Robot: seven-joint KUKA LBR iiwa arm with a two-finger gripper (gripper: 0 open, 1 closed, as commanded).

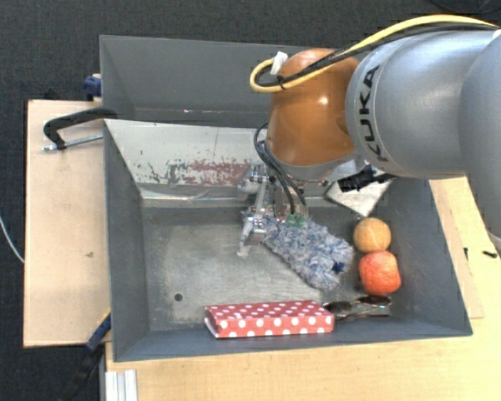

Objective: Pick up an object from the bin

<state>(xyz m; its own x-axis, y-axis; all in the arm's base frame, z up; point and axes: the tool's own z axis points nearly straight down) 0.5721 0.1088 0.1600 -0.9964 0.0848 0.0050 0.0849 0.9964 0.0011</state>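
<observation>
Camera view: gripper (255, 230) sits low at the left end of a blue-and-white speckled crumpled fabric bundle (311, 255), likely lined up for a grasp. I cannot tell how far it is open or whether it has a hold. A red white-dotted flat box (271, 318) lies nearer the camera, apart from it.

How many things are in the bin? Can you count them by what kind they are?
Balls: 2 (tan ball, red-orange ball)
Red box with white dots: 1
Blue-and-white speckled bundle: 1
White piece, partly under the arm: 1
Dark metal thing: 1
Total: 6
</observation>
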